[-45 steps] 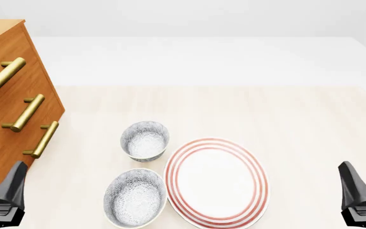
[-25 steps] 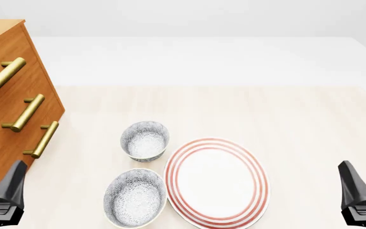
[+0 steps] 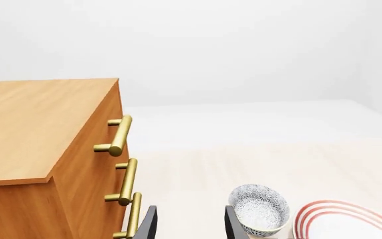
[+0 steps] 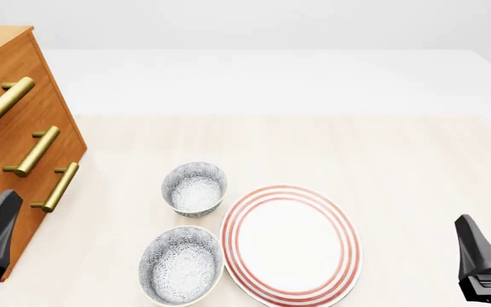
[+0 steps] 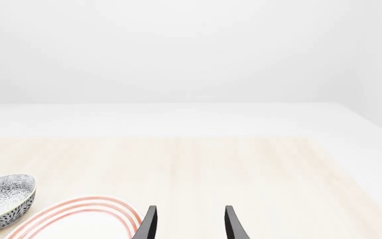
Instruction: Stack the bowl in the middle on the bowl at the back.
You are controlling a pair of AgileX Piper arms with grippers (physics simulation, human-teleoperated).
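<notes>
Two speckled bowls sit on the pale wooden table (image 4: 416, 160), one behind the other, left of centre in the front view. The bowl in the middle (image 4: 181, 265) is the nearer and wider one, close to the front edge of that view; the bowl at the back (image 4: 194, 188) stands just behind it, narrower and deeper, with a small gap between them. Both are upright and hold nothing. A red-ringed white plate (image 4: 291, 244) lies flat immediately right of the bowls, its rim very near both, though whether it touches either is hard to tell from this angle.

At the far left stands a wooden drawer cabinet (image 4: 7, 160) with brass bar handles (image 4: 39, 151).

Low at the left edge of the front view, the left gripper (image 3: 187, 224) is beside the cabinet, well apart from the bowls; its wrist view shows its fingers spread with nothing between them and the back bowl just off to one side. The right gripper (image 5: 187, 223) is low at the right edge, well clear of the plate, fingers likewise parted and holding nothing.
</notes>
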